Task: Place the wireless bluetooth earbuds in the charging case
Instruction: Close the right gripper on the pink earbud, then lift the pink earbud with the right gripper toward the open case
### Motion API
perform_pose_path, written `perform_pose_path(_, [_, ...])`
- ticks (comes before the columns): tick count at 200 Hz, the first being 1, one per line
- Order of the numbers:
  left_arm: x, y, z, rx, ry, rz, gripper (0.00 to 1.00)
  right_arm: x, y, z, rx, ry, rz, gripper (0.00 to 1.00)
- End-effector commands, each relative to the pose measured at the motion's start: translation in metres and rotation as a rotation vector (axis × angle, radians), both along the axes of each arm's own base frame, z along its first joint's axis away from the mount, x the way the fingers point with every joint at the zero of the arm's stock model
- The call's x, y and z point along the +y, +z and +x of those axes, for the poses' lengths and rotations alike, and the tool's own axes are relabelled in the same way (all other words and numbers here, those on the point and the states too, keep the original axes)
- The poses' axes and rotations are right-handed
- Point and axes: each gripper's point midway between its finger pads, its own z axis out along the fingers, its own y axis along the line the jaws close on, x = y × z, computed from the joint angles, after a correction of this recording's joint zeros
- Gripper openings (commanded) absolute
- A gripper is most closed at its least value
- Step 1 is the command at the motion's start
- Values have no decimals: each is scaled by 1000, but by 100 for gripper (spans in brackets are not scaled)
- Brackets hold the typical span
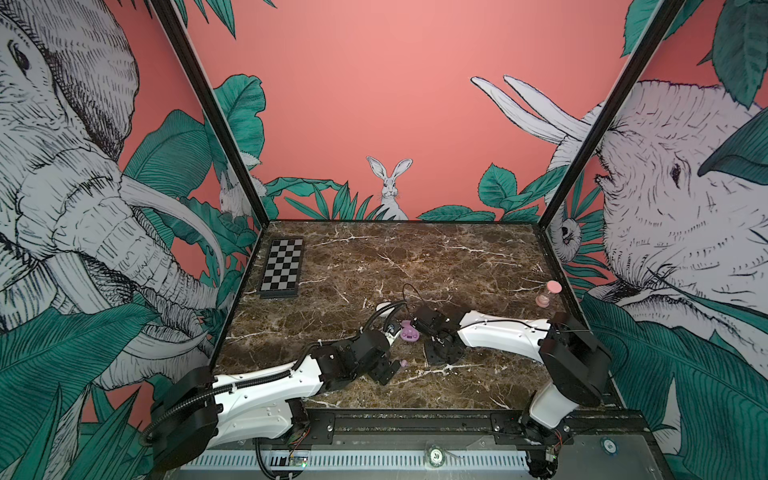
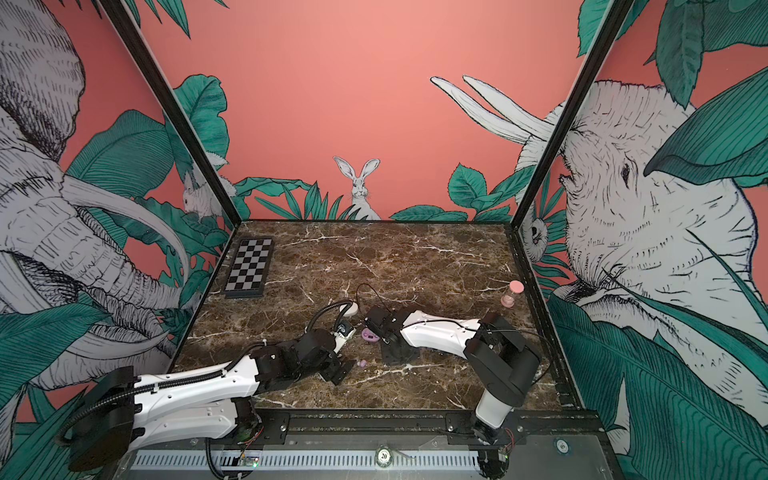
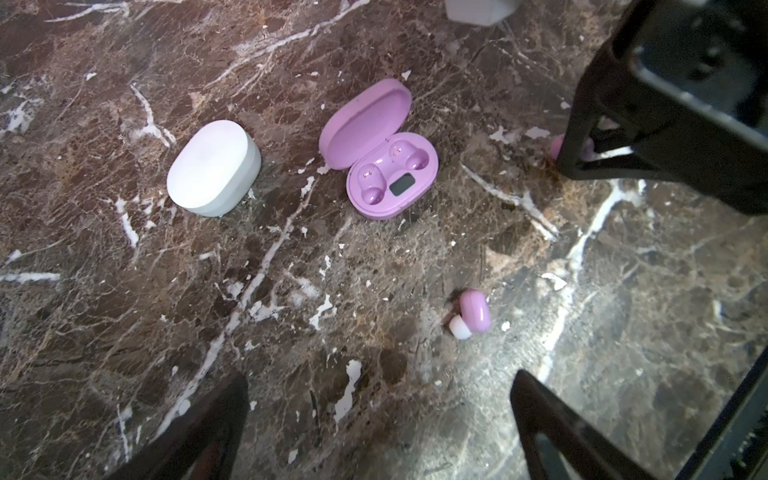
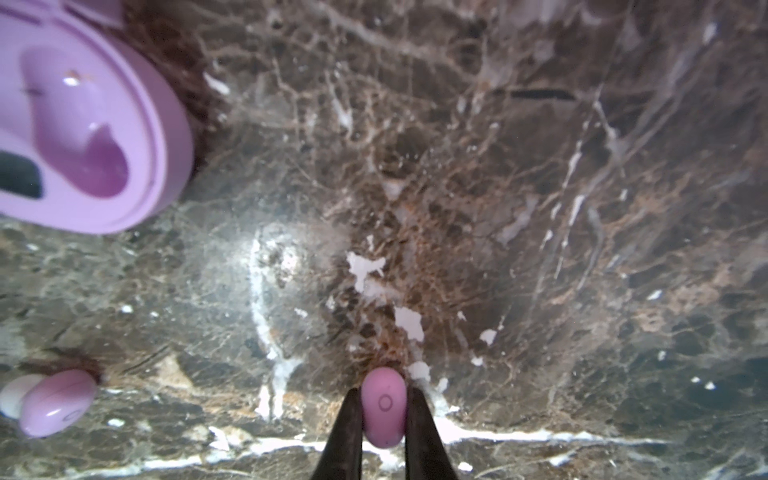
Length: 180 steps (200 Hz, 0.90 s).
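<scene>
Lilac earbud (image 4: 383,407), lilac case (image 3: 376,149), white case (image 3: 214,168) — brown marble table (image 3: 291,291) (white-veined).

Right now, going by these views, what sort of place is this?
Probably a purpose-built robot test booth, not a home: marble-pattern tabletop walled by jungle mural panels, black frame posts, and left arm and right arm mounted on a front rail.

On the counter (image 2: 436,270), a bud (image 2: 361,363) lies at six o'clock of the purple case (image 2: 368,336), a white case (image 2: 352,308) at eleven.

Dim, soft light w/ glare patches on marble tabletop (image 3: 615,316); right wrist view blurry (esp. edges)
</scene>
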Motion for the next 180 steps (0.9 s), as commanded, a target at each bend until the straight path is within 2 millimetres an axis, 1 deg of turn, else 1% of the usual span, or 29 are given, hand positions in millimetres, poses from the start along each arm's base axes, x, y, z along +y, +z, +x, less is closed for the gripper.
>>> perform_pose_path(1, [-8, 12, 3, -21, -9, -26, 99, -4, 7, 3, -15, 8, -22, 10])
perform_pose_path(42, [-7, 15, 3, -27, -4, -34, 99, -4, 15, 6, -34, 14, -17, 9])
perform_pose_path(73, [-6, 20, 5, -44, 9, -48, 99, 1, 24, 9, -55, 20, 13, 9])
perform_pose_path(91, [-3, 20, 5, -47, 19, -52, 99, 3, 23, 10, -61, 27, 25, 9])
perform_pose_path(94, [-2, 20, 5, -48, 21, -54, 99, 5, 31, 11, -80, 26, 50, 8])
perform_pose_path(105, [0, 21, 5, -53, 28, -59, 99, 7, 36, 13, -98, 30, 71, 9])
perform_pose_path(145, [7, 27, 7, -76, 61, -87, 99, 11, 48, 17, -137, 54, 107, 9])
perform_pose_path(180, [13, 31, 8, -86, 88, -112, 99, 20, 56, 21, -164, 69, 158, 9])
